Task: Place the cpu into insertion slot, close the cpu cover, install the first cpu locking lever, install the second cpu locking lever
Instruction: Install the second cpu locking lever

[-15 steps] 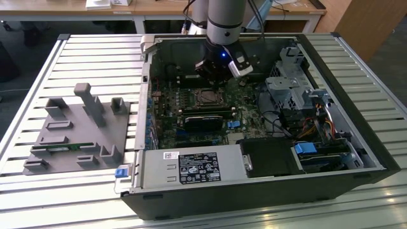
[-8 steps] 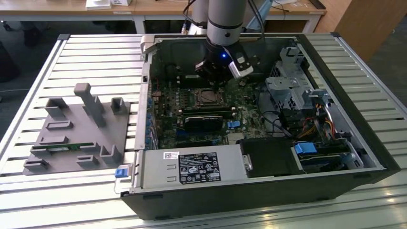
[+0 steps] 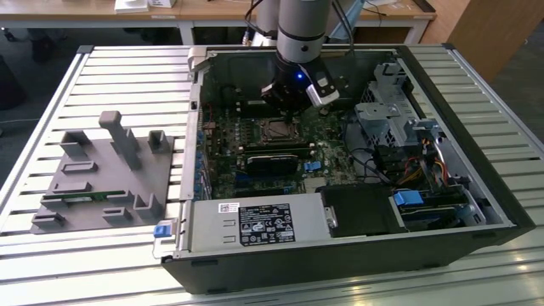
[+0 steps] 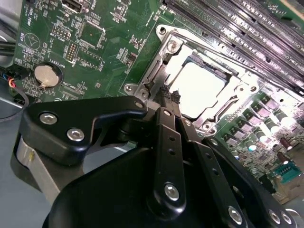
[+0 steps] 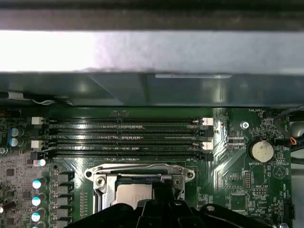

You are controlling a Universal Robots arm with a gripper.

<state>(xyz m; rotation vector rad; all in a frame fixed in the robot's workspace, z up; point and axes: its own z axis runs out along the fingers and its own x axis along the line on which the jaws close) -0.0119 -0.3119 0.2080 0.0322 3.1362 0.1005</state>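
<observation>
Black gripper (image 4: 167,97) over flat-lying cpu (image 4: 199,90) framed by cpu cover (image 4: 156,76).

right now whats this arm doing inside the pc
The arm's gripper is down inside the open computer case, right at the processor socket on the motherboard. The cpu already sits in the socket, and the cpu cover lies closed around it, the chip's metal top showing through its window. The fingertips are at the edge of that cover frame. The memory slots run beside the socket.
</observation>
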